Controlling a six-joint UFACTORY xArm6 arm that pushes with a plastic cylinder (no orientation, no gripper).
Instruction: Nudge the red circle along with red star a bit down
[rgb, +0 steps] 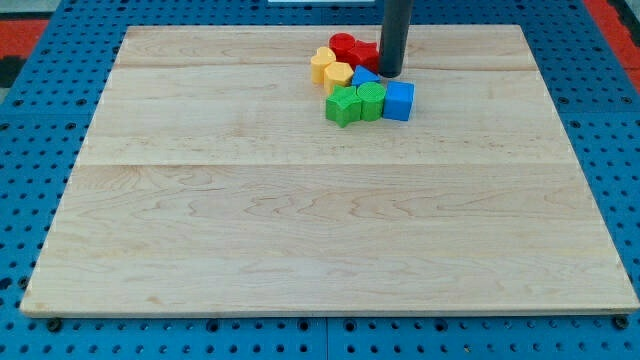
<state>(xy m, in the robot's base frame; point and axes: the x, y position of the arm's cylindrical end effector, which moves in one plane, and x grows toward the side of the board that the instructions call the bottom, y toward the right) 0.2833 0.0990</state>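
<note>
All the blocks sit in one tight cluster at the far side of the wooden surface (300, 220), a little right of centre. The red circle (343, 44) is the farthest piece, at the far left of the cluster. The red star (366, 54) lies just beside it on the right, partly hidden behind the rod, so its shape is hard to make out.

My tip (389, 74) rests at the star's right near edge, touching or almost touching it; I cannot tell which. There is no end effector that opens or closes here, only the straight dark rod, so it grips nothing.

Other blocks crowd the near side of the two red pieces. Directly nearer than the red circle sit two yellow blocks: a yellow block (322, 65) on the left and a second yellow block (339, 76) just beside it, both close against the red pieces. A small blue block (364, 78) sits beside my tip on its left. Nearer again, a row of three touches side by side: a green star (343, 105), a green round block (371, 100) and a blue cube (399, 100).

Count: two red, two yellow, two green, two blue, eight in all.
</note>
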